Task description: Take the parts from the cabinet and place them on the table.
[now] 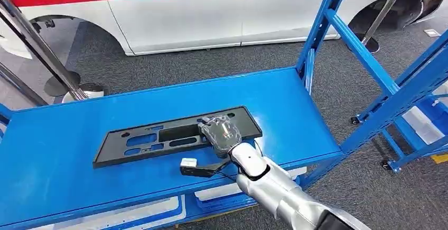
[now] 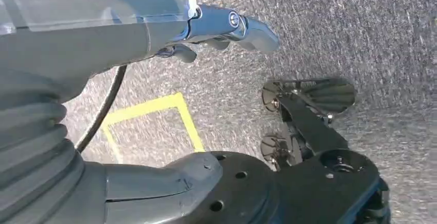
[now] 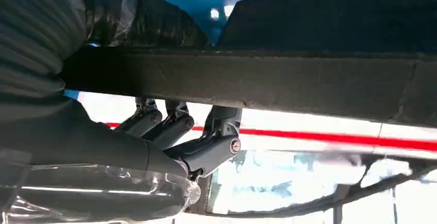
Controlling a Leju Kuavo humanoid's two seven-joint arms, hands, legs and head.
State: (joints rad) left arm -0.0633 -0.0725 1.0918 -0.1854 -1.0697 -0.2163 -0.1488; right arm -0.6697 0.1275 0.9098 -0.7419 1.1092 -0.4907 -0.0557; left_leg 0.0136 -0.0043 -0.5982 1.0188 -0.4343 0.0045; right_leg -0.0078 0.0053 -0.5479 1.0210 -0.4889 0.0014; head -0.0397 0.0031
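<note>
A long black plastic part [image 1: 158, 136] with several cutouts lies flat on the blue table top [image 1: 63, 150], running left to right. My right hand [image 1: 221, 132] sits on the part's right portion, reaching in from the near edge. In the right wrist view the fingers [image 3: 206, 139] curl around the part's dark edge [image 3: 268, 80], so the hand grips it. My left hand [image 2: 154, 33] hangs over grey carpet, fingers and thumb [image 2: 170, 177] apart with nothing between them.
A white car [image 1: 185, 13] with a red stripe stands beyond the table. A blue rack frame [image 1: 385, 92] rises at the right. Chrome posts [image 1: 37, 45] stand at the back left. White trays [image 1: 153, 209] sit on the shelf under the table top.
</note>
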